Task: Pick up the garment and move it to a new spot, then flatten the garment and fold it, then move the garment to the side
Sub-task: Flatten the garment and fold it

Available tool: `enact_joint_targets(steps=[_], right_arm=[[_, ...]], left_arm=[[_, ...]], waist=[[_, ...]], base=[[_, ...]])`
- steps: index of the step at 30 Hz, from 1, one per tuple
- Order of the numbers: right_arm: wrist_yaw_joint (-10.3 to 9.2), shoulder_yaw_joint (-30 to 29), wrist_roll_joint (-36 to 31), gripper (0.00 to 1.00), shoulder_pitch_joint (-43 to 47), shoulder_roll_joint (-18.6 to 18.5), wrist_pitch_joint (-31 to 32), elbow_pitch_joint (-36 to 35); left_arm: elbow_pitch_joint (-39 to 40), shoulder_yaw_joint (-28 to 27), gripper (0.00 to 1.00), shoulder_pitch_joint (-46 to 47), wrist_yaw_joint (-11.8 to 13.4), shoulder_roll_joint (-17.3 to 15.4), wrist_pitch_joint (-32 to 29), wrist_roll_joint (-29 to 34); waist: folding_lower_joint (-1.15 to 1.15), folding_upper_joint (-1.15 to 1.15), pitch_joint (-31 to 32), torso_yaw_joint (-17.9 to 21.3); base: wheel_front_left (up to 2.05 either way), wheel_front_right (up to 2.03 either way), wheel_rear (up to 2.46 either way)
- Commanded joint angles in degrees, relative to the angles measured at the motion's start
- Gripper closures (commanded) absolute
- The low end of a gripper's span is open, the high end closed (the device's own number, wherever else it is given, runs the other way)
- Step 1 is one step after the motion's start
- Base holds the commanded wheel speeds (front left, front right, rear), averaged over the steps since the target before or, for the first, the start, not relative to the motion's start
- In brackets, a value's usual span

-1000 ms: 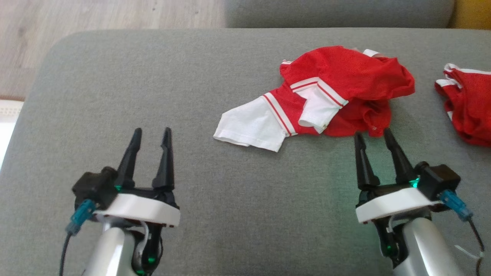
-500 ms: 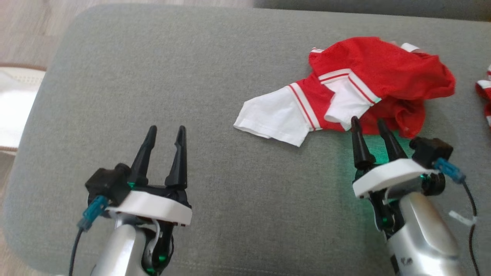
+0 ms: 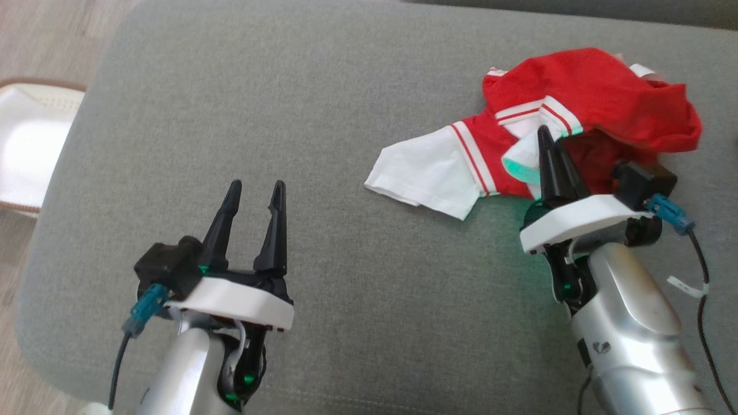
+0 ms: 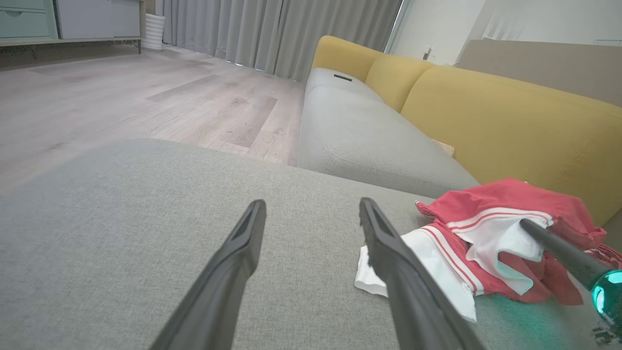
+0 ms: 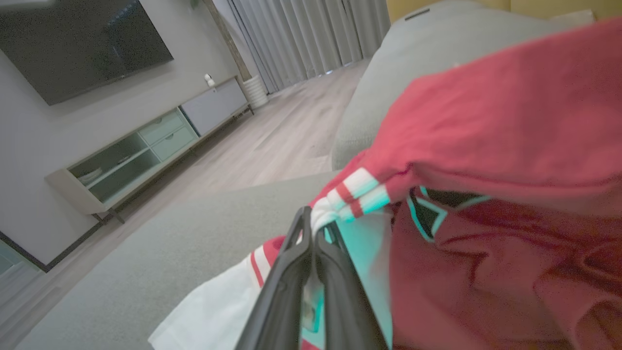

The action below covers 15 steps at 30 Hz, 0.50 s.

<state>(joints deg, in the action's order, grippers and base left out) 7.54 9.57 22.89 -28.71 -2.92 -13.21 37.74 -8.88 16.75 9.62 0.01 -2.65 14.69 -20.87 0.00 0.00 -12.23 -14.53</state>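
Fingers of the right gripper (image 3: 543,134) are pressed together on a fold of white cloth at the striped seam of the red jersey (image 3: 599,86) (the right wrist view shows the cloth pinched between the tips). I judge the first step, the pick-up, to be in hand: the grasp is made and the lift is not yet done.

The red jersey lies crumpled in a heap toward the far right corner of the grey seat cushion (image 3: 323,115), with one white sleeve (image 3: 424,173) spread flat toward the cushion's middle. The left gripper (image 3: 256,187) hovers over the near left part of the cushion, its fingers spread apart with nothing between them, well apart from the red jersey.

The next move, as I judge it, is to raise the right arm until the heap hangs free. It can then be carried toward the bare middle of the cushion, where there is room to spread it. The pinch takes only a thin fold, so a slow lift would suit. The left gripper could take a second hold for the flattening.
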Motion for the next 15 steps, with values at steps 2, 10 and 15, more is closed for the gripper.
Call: enact_joint_targets(steps=[2,10,15], right_arm=[[-0.05,2.6,-0.8,1.0,-1.2,0.0,-1.3,-4.5],[-0.05,4.8,-3.6,1.0,-1.4,0.0,-1.6,-15.7],[-0.05,5.1,-8.0,1.0,-6.6,-1.3,4.2,-22.7]], left_arm=[[1.6,-2.0,0.0,0.6,0.0,-0.2,0.3,-0.3],[2.0,-1.2,0.0,-0.1,0.2,-0.2,0.3,-0.8],[2.8,0.3,0.0,0.1,0.4,-0.2,0.3,-1.6]], waist=[[0.0,0.0,1.8,0.7],[0.0,0.0,4.0,0.6],[0.0,0.0,2.5,-2.1]], base=[[0.0,0.0,0.0],[0.0,0.0,0.0],[0.0,0.0,0.0]])
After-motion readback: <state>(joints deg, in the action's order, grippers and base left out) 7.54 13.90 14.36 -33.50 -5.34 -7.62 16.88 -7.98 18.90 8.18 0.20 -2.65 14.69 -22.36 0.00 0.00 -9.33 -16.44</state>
